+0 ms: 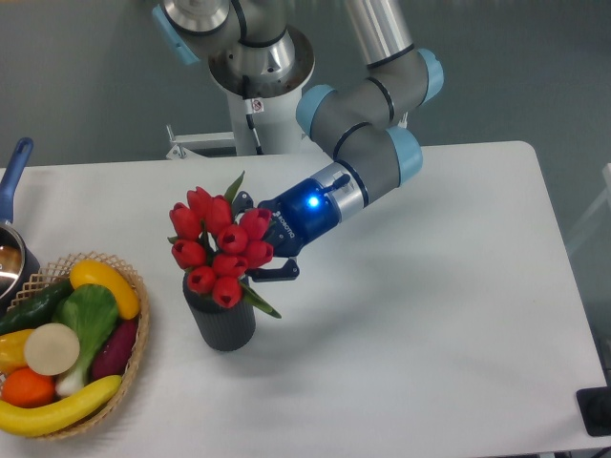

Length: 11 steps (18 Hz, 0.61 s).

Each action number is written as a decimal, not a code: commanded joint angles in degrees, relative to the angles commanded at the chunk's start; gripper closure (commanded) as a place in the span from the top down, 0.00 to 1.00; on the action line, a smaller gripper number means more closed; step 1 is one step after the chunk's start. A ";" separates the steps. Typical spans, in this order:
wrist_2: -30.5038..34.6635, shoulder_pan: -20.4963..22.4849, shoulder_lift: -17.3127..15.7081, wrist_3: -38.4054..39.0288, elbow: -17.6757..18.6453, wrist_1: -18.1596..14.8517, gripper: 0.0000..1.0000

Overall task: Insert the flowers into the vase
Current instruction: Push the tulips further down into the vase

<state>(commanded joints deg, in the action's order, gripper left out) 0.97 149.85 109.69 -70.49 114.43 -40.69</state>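
Flowers (pixel 221 250) in vase (pixel 221 322), gripper (pixel 267 256) fingers clamped on bunch, wicker basket (pixel 136 341) w/ veg nearby left

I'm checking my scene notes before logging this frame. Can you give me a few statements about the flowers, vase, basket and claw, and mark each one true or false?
1. The flowers sit over the mouth of the vase. True.
2. The vase lies tipped on its side. False: it stands upright on the table.
3. The claw is at the bunch, right beside the buds. True.
4. The wicker basket is right of the vase. False: it is at the left edge.
5. The tulips are yellow. False: they are red.
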 joint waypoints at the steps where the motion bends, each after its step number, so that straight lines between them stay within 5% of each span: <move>1: 0.00 0.00 0.00 0.00 0.00 0.00 0.30; 11: 0.61 -0.35 0.00 -0.70 2.20 0.00 0.31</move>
<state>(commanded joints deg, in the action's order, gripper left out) 1.58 149.50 109.69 -71.19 116.63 -40.69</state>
